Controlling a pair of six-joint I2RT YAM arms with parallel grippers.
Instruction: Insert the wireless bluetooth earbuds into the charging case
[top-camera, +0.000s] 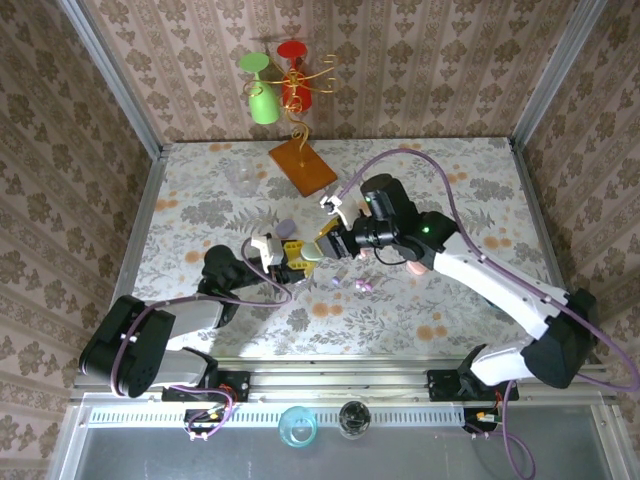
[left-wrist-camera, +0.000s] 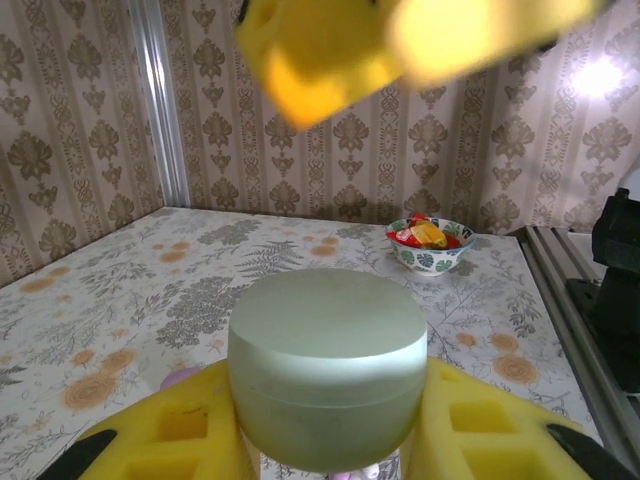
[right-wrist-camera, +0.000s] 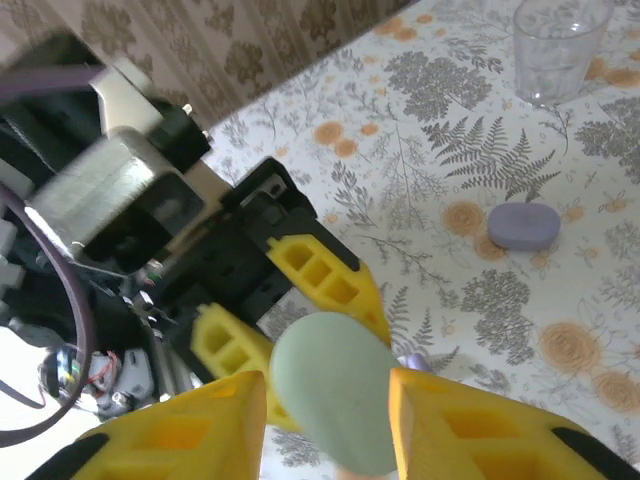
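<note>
My left tool (left-wrist-camera: 325, 440) clamps the pale green pebble-shaped plastic case (left-wrist-camera: 328, 350) steady, presumably for opening; my right tool (right-wrist-camera: 327, 405) straddles it, grip indeterminate.

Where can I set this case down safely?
Bare cloth: far right, between the right arm and the far edge; near centre, between the earbuds and the arm bases. Crowded: the middle, where left claw and right claw meet at the green case, beside the lilac case.
</note>
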